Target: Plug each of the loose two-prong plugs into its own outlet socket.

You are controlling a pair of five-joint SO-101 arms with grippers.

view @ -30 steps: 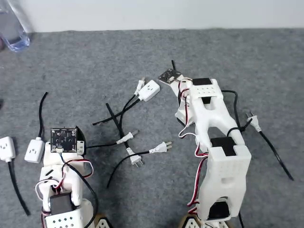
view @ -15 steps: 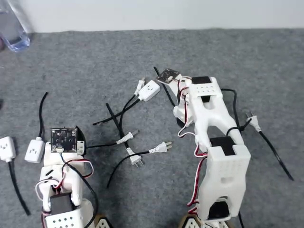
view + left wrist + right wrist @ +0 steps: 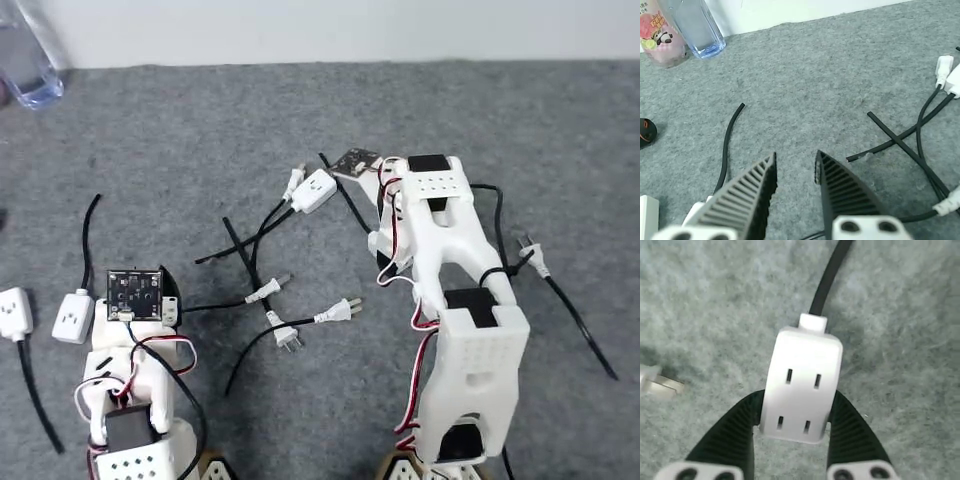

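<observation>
We see R gripper clamped on a white socket over the grey carpet, its black cord running away, L gripper w/ jaws apart near the carpet, and loose plugs lying btwn the arms.

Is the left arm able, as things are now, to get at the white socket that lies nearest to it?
Probably yes. The socket lies bare on the carpet, close beside the left claw, which is open and holds nothing. Nothing lies on the socket or between the two.
</observation>
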